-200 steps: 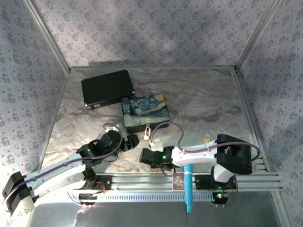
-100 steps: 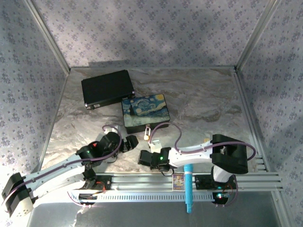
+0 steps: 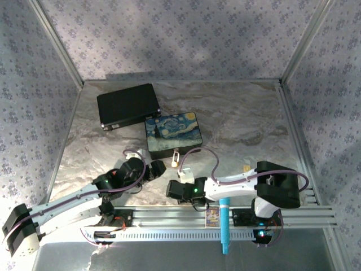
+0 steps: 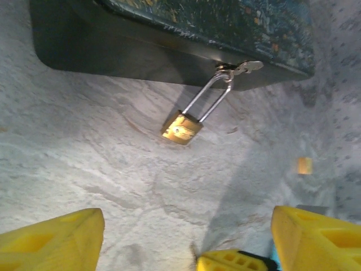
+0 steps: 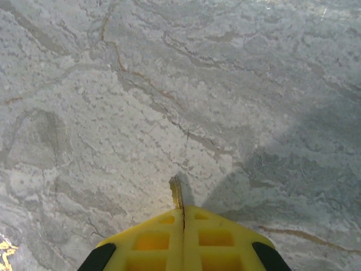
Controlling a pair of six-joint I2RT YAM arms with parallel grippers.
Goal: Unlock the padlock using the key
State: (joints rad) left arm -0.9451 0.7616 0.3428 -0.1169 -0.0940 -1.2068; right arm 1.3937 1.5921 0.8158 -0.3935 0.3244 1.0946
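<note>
The small brass padlock (image 4: 181, 127) hangs by its long silver shackle (image 4: 207, 99) from the hasp of the painted box (image 4: 169, 22), its body resting on the table just in front of the box. From above, the padlock (image 3: 176, 157) lies between the two grippers. My left gripper (image 4: 186, 231) is open, its yellow fingers (image 4: 51, 243) wide apart, a short way back from the padlock. My right gripper (image 5: 183, 212) is shut on the key (image 5: 177, 193), whose thin blade sticks out of the closed tips just above the bare table. Its yellow tip (image 4: 231, 261) shows between my left fingers.
A black case (image 3: 128, 105) lies behind the painted box (image 3: 172, 134) at the back left. A flat gold square chip (image 3: 246, 167) sits on the marble table to the right. A blue tool (image 3: 224, 223) rests on the front rail. Patterned walls enclose the table.
Both grippers shifted only slightly near the padlock; the right arm's elbow swayed left and back. The padlock and the box have not moved.
</note>
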